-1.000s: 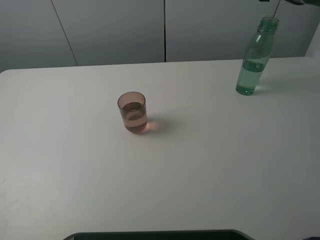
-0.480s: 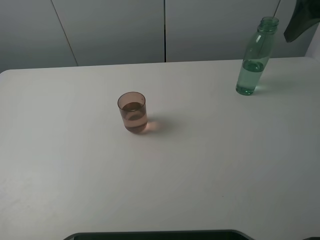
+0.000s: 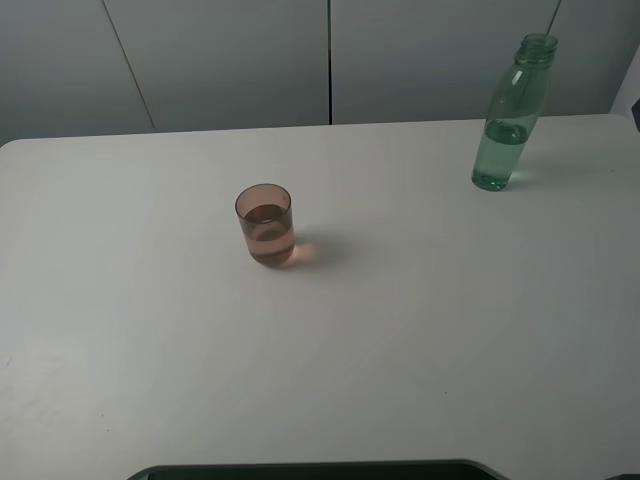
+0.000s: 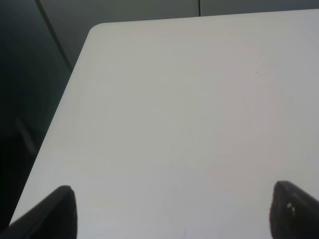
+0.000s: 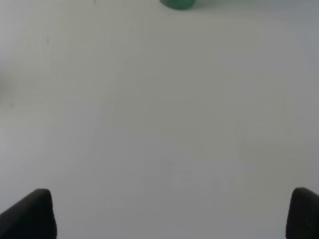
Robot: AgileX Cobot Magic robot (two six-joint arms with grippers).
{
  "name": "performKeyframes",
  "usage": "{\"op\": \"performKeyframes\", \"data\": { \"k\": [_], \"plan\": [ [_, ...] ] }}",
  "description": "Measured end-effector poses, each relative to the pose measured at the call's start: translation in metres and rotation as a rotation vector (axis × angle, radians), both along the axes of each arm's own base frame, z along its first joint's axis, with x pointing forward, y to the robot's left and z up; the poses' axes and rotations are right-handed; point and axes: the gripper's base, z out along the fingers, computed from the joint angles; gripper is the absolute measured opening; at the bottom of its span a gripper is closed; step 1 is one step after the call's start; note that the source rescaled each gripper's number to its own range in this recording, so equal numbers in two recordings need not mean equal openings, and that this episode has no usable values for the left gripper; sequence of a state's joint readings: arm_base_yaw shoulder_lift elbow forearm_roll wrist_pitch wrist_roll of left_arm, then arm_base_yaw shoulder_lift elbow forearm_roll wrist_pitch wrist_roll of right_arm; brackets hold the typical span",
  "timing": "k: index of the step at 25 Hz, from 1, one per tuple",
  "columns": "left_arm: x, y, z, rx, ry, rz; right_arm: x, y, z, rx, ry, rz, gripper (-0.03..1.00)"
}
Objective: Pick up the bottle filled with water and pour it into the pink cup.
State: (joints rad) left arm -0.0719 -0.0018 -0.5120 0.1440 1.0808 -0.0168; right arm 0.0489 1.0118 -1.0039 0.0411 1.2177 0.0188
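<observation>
The green-tinted bottle (image 3: 510, 118) stands upright at the far right of the white table (image 3: 400, 330), uncapped, with water in its lower half. The pink cup (image 3: 266, 224) stands upright left of centre and holds some liquid. In the right wrist view only the bottle's green base (image 5: 177, 4) shows, far from my right gripper (image 5: 172, 214), whose fingertips (image 5: 35, 211) are spread wide and empty. My left gripper (image 4: 174, 211) is open and empty over bare table near an edge. Neither gripper shows clearly in the exterior high view.
Grey wall panels (image 3: 330, 60) stand behind the table. The table's rounded corner and edge (image 4: 94, 30) show in the left wrist view, with dark floor beyond. A dark strip (image 3: 320, 470) lies along the table's near edge.
The dark right arm, seen near the bottle's top at the upper right half a second ago, has moved out of the exterior view to the right. Bottle and cup have not moved.
</observation>
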Motion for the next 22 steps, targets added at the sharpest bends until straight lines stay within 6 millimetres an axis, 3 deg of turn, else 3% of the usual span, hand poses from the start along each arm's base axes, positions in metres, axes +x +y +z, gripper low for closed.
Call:
{"op": "performKeyframes", "data": {
  "k": [6,9,17,22],
  "plan": [
    [0.000,0.000,0.000,0.000,0.000,0.000,-0.064,-0.003,-0.031,0.002,-0.029,-0.002,1.00],
    [0.000,0.000,0.000,0.000,0.000,0.000,-0.086,-0.004,-0.046,0.006,-0.082,-0.004,1.00],
    [0.000,0.000,0.000,0.000,0.000,0.000,-0.121,-0.006,-0.069,0.016,-0.262,-0.008,1.00],
    [0.000,0.000,0.000,0.000,0.000,0.000,-0.138,-0.007,-0.068,0.023,-0.383,-0.009,1.00]
  ]
}}
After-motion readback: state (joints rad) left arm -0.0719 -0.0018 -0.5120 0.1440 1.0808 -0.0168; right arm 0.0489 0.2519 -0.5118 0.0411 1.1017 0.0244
